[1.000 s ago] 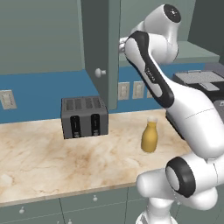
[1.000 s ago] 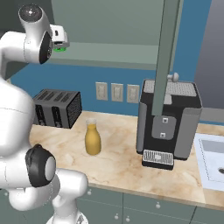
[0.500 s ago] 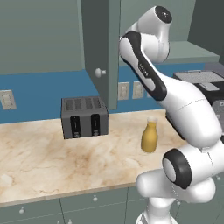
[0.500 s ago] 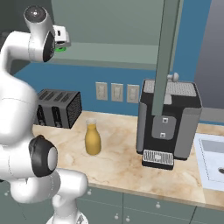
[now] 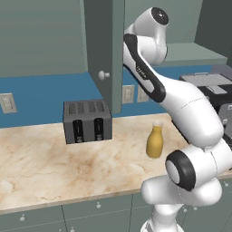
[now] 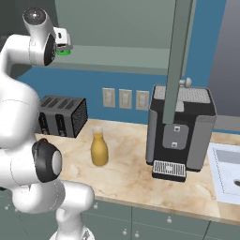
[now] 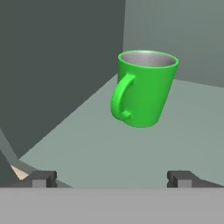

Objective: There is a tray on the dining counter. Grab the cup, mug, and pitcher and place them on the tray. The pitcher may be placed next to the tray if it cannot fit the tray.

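A bright green mug [image 7: 144,87] stands on a grey cabinet shelf, handle to the left in the hand view, a short way ahead of my gripper [image 7: 109,177]. The dark fingertips [image 7: 41,178] stand wide apart, open, with nothing between them. From the right base view the hand is raised high at the shelf, with a bit of the mug [image 6: 64,50] beside it. The amber pitcher [image 5: 155,142] [image 6: 99,148] stands upright on the marble counter below. The tray, the cup and the dining counter are out of view.
An open cabinet door [image 5: 105,54] [image 6: 180,61] hangs beside the raised arm. A dark toaster [image 5: 87,121] [image 6: 62,116] sits left of the pitcher, and a coffee machine [image 6: 180,136] to its right. A sink [image 6: 227,173] lies at the far right.
The upper arm has swung slightly left toward the open cabinet. The pitcher has not moved, and the jaws stay wide.
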